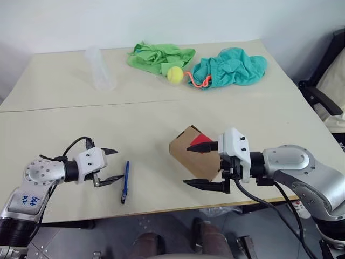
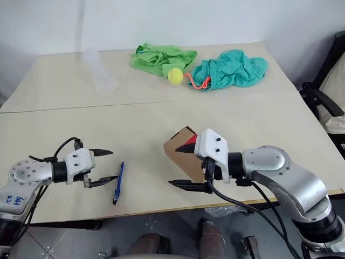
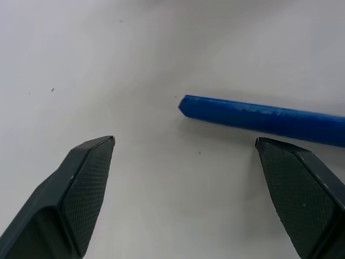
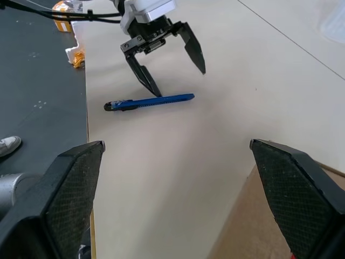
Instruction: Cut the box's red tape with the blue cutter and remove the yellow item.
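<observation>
Basically nothing's done yet: slim blue pen-like cutter point(image 1: 125, 181) lies on the table just beside the wide-open left gripper point(image 1: 109, 164); brown cardboard box point(image 1: 195, 154), red tape patch point(image 1: 200, 140) uncut, sits beneath the open right gripper.

box point(image 1: 195, 153) contents hidden inside

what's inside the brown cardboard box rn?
Not visible. The brown cardboard box sits on the beige table with flaps shut, the small red tape patch on its top edge. Its contents are covered; the open right gripper hovers over part of it.
</observation>
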`<state>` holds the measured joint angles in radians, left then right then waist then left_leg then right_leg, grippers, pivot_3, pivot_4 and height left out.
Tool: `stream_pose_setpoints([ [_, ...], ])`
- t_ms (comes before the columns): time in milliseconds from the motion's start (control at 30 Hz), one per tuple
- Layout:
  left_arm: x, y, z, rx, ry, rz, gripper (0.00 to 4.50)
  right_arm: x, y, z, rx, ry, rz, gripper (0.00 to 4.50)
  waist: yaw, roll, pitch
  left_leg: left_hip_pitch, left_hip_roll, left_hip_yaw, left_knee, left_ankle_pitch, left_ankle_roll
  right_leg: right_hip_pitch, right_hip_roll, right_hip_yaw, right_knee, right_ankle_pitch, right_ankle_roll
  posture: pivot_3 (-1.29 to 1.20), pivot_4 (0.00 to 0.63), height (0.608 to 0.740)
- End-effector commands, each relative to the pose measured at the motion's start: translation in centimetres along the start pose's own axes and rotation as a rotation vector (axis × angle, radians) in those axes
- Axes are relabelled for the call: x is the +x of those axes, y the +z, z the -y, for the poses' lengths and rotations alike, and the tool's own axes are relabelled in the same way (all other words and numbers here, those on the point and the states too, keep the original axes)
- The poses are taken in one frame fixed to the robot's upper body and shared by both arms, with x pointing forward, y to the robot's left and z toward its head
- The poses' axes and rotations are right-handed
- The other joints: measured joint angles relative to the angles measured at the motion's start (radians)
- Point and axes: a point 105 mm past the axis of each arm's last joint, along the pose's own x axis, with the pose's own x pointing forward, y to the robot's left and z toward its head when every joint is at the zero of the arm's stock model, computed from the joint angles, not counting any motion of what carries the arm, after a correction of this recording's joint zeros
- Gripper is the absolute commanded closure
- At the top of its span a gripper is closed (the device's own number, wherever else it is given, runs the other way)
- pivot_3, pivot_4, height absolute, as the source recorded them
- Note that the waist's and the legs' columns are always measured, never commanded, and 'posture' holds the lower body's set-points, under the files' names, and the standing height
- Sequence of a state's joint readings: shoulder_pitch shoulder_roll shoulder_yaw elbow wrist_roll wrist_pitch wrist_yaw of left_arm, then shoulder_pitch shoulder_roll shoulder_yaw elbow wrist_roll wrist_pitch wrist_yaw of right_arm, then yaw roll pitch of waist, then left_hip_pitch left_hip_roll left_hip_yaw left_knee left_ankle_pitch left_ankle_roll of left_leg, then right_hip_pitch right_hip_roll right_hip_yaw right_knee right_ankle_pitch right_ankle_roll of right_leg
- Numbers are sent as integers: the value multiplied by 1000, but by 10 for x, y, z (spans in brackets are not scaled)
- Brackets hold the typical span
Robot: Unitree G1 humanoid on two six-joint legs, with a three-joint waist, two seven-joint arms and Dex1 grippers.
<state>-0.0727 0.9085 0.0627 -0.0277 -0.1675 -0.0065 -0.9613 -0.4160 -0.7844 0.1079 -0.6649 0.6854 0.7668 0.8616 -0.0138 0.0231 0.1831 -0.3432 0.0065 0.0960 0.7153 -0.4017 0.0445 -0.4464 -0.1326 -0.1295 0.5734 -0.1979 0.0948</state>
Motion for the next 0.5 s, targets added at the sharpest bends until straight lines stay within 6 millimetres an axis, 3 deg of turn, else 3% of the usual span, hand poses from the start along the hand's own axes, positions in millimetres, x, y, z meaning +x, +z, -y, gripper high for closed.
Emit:
stream_pose_setpoints([
  [33,0,-31,26,-56,-92,-125,34,-3,8,0,-43,0,13,0,-2,0,0,1,0,0,0,0,0,0,0,0,0,0,0,0,150,740],
  [300,-16,-33,9,-58,-35,-145,34,-4,8,2,-48,2,5,0,-14,0,0,2,2,1,-1,-1,-2,0,1,0,1,-1,-2,0,150,740],
  [433,-8,-12,-4,-70,-4,-54,34,-4,8,3,-49,3,6,0,-12,0,0,3,4,2,-1,-2,-3,0,3,0,1,-2,-4,0,150,740],
  [500,4,10,-14,-94,24,39,34,-4,9,3,-52,2,7,0,-11,1,1,3,4,2,-1,-1,-4,-1,3,0,3,-3,-5,0,150,740],
])
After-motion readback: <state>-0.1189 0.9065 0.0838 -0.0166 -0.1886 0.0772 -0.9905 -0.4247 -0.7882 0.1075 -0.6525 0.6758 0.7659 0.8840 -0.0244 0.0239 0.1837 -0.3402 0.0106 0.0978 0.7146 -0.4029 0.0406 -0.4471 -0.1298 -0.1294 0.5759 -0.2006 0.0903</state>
